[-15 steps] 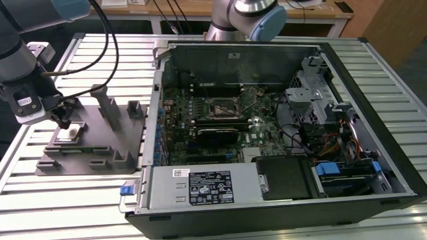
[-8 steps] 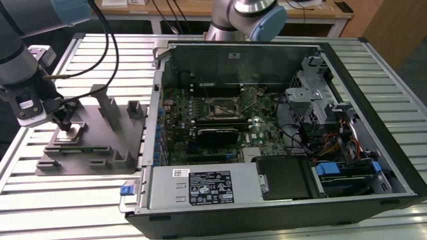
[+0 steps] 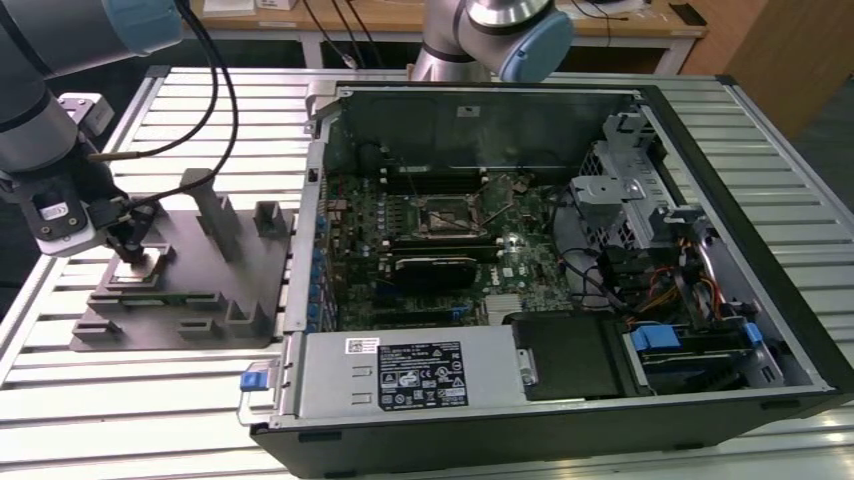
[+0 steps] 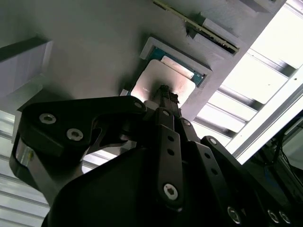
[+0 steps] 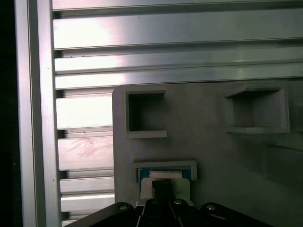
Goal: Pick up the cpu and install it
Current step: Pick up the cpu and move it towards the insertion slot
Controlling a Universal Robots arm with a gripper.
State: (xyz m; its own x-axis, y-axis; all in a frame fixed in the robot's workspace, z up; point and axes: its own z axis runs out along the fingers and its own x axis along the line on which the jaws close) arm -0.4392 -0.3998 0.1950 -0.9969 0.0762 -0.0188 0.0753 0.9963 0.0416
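The end effector [image 4: 164, 91], pressed together (pinching nothing), rests its tip on the cpu [image 4: 151, 78], which lies flat, lid up, in a walled nest of the grey fixture [image 4: 85, 56] on the tabletop [image 3: 147, 400]. Picking it well likely means staying centred and plumb. It is square, so it has no long axis, and its edges run parallel to the nest.

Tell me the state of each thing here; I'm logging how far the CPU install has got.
cpu: lying flat in its pocket on the fixture, not lifted.
gripper: tip at the cpu's top, touching or just above it.
grey fixture: flat on the table, holding the cpu.
computer case: on its side, panel off, inside exposed.
motherboard socket: too small to tell whether open or loaded.
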